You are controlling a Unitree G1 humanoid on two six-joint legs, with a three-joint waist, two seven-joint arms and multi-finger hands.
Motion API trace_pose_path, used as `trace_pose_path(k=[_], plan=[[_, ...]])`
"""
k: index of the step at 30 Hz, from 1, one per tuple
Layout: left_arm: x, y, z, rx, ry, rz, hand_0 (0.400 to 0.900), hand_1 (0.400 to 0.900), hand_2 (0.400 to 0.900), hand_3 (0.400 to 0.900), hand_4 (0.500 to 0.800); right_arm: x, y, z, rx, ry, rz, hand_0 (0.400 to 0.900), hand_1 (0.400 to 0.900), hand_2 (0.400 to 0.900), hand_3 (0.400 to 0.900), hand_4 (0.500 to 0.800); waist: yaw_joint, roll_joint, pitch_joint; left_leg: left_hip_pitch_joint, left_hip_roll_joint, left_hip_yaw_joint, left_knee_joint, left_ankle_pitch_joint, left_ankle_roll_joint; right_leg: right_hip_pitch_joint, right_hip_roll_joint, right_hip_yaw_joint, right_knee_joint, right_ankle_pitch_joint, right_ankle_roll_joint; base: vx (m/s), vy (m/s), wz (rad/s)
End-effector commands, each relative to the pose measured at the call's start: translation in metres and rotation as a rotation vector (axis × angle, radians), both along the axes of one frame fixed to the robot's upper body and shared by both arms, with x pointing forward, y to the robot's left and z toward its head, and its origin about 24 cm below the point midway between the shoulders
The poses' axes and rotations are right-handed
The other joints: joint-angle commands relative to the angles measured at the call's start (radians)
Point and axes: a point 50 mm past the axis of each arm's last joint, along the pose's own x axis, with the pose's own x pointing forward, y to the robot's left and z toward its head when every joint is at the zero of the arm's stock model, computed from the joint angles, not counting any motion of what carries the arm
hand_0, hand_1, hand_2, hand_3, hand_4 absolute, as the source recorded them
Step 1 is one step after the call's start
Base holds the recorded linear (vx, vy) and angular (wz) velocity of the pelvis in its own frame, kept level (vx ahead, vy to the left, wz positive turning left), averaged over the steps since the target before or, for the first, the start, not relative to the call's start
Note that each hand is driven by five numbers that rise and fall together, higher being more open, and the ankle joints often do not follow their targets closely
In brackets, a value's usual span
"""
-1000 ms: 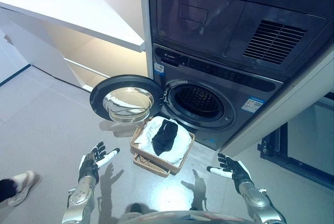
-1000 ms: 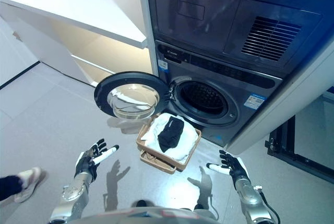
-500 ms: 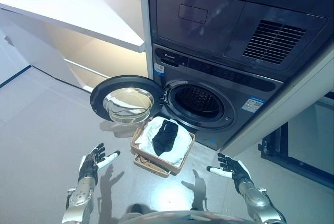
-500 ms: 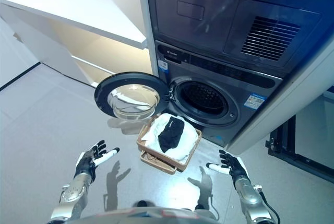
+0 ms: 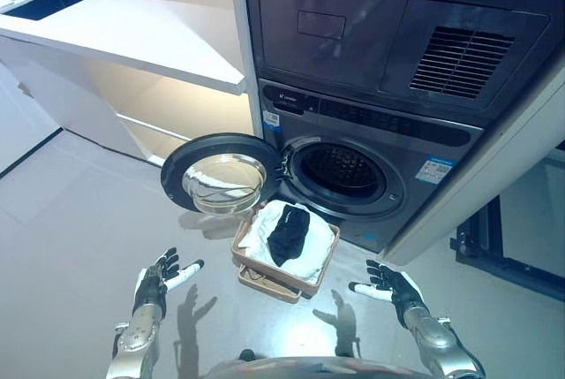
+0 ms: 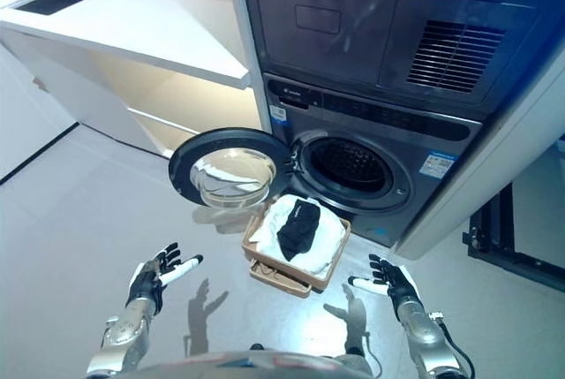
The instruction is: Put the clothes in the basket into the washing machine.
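Observation:
A wicker basket (image 5: 256,278) sits on the floor in front of the washing machine (image 5: 371,123). It holds a white cloth (image 5: 309,251) with a black garment (image 5: 287,231) on top. The machine's round door (image 5: 221,185) hangs open to the left and the drum opening (image 5: 344,173) is dark and looks empty. My left hand (image 5: 154,280) is open, low at the left, apart from the basket. My right hand (image 5: 393,286) is open, low at the right, also apart from the basket. Both hands hold nothing.
A white counter (image 5: 132,34) with a dark sink (image 5: 44,3) runs along the left, beside the machine. A second appliance (image 5: 388,17) is stacked above the washer. A black frame (image 5: 503,255) stands at the right. Grey floor lies around the basket.
The camera has shifted, so the scene sits slightly more to the right. A person's shoe at the lower left is out of view now. Both hands stay open and in much the same place.

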Motion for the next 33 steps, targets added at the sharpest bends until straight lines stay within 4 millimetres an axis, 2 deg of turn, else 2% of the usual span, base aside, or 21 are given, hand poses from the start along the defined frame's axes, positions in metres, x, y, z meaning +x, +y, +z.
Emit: trace_pose_path(k=[1, 4, 5, 6, 9, 14, 19, 23, 26, 27, 28, 29, 30, 33], plan=[[0.021, 0.026, 0.035, 0.096, -0.165, -0.013, 0.900, 0.900, 0.900, 0.900, 0.800, 0.030, 0.007, 0.025, -0.013, -0.158, 0.086, 0.900, 0.900, 0.900, 0.900, 0.800, -0.015, -0.035, -0.017, -0.084, -0.094, -0.021, 0.187, -0.125, 0.075, -0.106, -0.136, 0.087, 0.269, 0.128, 0.015, -0.03, 0.286, 0.07], [0.022, 0.028, 0.039, 0.111, -0.172, -0.026, 0.900, 0.900, 0.900, 0.900, 0.800, 0.030, 0.009, 0.025, -0.002, -0.163, 0.082, 0.900, 0.900, 0.900, 0.900, 0.800, -0.021, -0.027, 0.004, -0.071, -0.107, -0.016, 0.183, -0.128, 0.090, -0.146, -0.145, 0.086, 0.354, 0.149, -0.005, -0.02, 0.163, -0.04], [0.023, 0.030, 0.041, 0.118, -0.178, -0.025, 0.900, 0.900, 0.900, 0.900, 0.800, 0.031, 0.011, 0.026, 0.010, -0.169, 0.081, 0.900, 0.900, 0.900, 0.900, 0.800, -0.019, -0.023, 0.013, -0.063, -0.111, -0.013, 0.181, -0.133, 0.094, -0.160, -0.151, 0.062, 0.377, 0.151, -0.009, 0.00, 0.195, -0.21], [0.023, 0.031, 0.043, 0.121, -0.186, -0.025, 0.900, 0.900, 0.900, 0.900, 0.800, 0.032, 0.014, 0.026, 0.022, -0.172, 0.083, 0.900, 0.900, 0.900, 0.900, 0.800, -0.017, -0.025, 0.018, -0.049, -0.118, -0.004, 0.175, -0.140, 0.097, -0.166, -0.168, 0.032, 0.363, 0.170, -0.004, 0.04, 0.158, -0.24], [0.025, 0.033, 0.043, 0.118, -0.195, -0.008, 0.900, 0.900, 0.900, 0.900, 0.800, 0.039, 0.019, 0.028, 0.024, -0.183, 0.113, 0.900, 0.900, 0.900, 0.900, 0.800, -0.021, -0.027, 0.030, -0.033, -0.121, 0.025, 0.160, -0.153, 0.094, -0.196, -0.183, 0.005, 0.274, 0.225, 0.016, 0.05, 0.062, -0.16], [0.029, 0.036, 0.046, 0.121, -0.217, 0.022, 0.900, 0.900, 0.900, 0.900, 0.800, 0.051, 0.020, 0.034, 0.007, -0.212, 0.131, 0.900, 0.900, 0.900, 0.900, 0.800, -0.035, -0.048, 0.067, -0.029, -0.122, 0.019, 0.207, -0.195, 0.086, -0.277, -0.192, 0.029, 0.064, 0.325, 0.056, 0.10, -0.060, 0.06], [0.027, 0.037, 0.042, 0.113, -0.204, 0.059, 0.900, 0.900, 0.900, 0.900, 0.800, 0.058, 0.021, 0.038, 0.000, -0.226, 0.129, 0.900, 0.900, 0.900, 0.900, 0.800, -0.037, -0.075, 0.074, 0.007, -0.104, -0.005, 0.226, -0.238, 0.069, -0.306, -0.170, 0.044, -0.001, 0.365, 0.080, 0.17, -0.116, 0.16], [0.031, 0.037, 0.041, 0.100, -0.211, 0.085, 0.900, 0.900, 0.900, 0.900, 0.800, 0.063, 0.018, 0.039, -0.010, -0.230, 0.112, 0.900, 0.900, 0.900, 0.900, 0.800, -0.031, -0.092, 0.067, 0.035, -0.070, -0.041, 0.247, -0.281, 0.050, -0.330, -0.141, 0.077, 0.018, 0.362, 0.086, 0.21, -0.210, 0.28], [0.038, 0.031, 0.041, 0.091, -0.212, 0.077, 0.900, 0.900, 0.900, 0.900, 0.800, 0.066, 0.015, 0.042, -0.018, -0.239, 0.103, 0.900, 0.900, 0.900, 0.900, 0.800, -0.037, -0.099, 0.055, 0.043, -0.026, -0.078, 0.276, -0.321, 0.027, -0.332, -0.106, 0.083, 0.063, 0.288, 0.074, 0.23, -0.278, 0.58], [0.043, 0.029, 0.039, 0.094, -0.204, 0.070, 0.900, 0.900, 0.900, 0.900, 0.800, 0.065, 0.012, 0.042, -0.026, -0.238, 0.095, 0.900, 0.900, 0.900, 0.900, 0.800, -0.050, -0.100, 0.053, 0.051, 0.003, -0.083, 0.289, -0.326, 0.018, -0.333, -0.073, 0.107, 0.066, 0.278, 0.066, 0.26, -0.337, 0.62], [0.047, 0.025, 0.038, 0.084, -0.200, 0.064, 0.900, 0.900, 0.900, 0.900, 0.800, 0.066, 0.006, 0.041, -0.051, -0.224, 0.084, 0.900, 0.900, 0.900, 0.900, 0.800, -0.048, -0.090, 0.053, 0.051, 0.031, -0.105, 0.317, -0.312, 0.006, -0.348, -0.046, 0.103, 0.120, 0.232, 0.059, 0.21, -0.287, 0.62], [0.054, 0.020, 0.039, 0.054, -0.215, 0.061, 0.900, 0.900, 0.900, 0.900, 0.800, 0.071, 0.002, 0.045, -0.074, -0.231, 0.086, 0.900, 0.900, 0.900, 0.900, 0.800, -0.053, -0.086, 0.056, 0.030, 0.041, -0.123, 0.330, -0.315, 0.004, -0.350, -0.041, 0.096, 0.143, 0.221, 0.053, 0.16, -0.224, 0.65], [0.060, 0.014, 0.039, 0.016, -0.228, 0.066, 0.900, 0.900, 0.900, 0.900, 0.800, 0.069, -0.002, 0.042, -0.089, -0.216, 0.071, 0.900, 0.900, 0.900, 0.900, 0.800, -0.060, -0.081, 0.058, 0.028, 0.057, -0.131, 0.319, -0.298, -0.006, -0.351, -0.037, 0.090, 0.163, 0.196, 0.043, 0.13, -0.208, 0.83], [0.071, 0.000, 0.038, 0.000, -0.233, 0.013, 0.900, 0.900, 0.900, 0.900, 0.800, 0.061, -0.024, 0.035, -0.127, -0.170, -0.026, 0.900, 0.900, 0.900, 0.900, 0.800, -0.078, -0.065, 0.055, 0.052, 0.105, -0.155, 0.233, -0.248, -0.035, -0.362, -0.031, 0.045, 0.176, 0.176, 0.040, 0.12, -0.196, 0.54]])
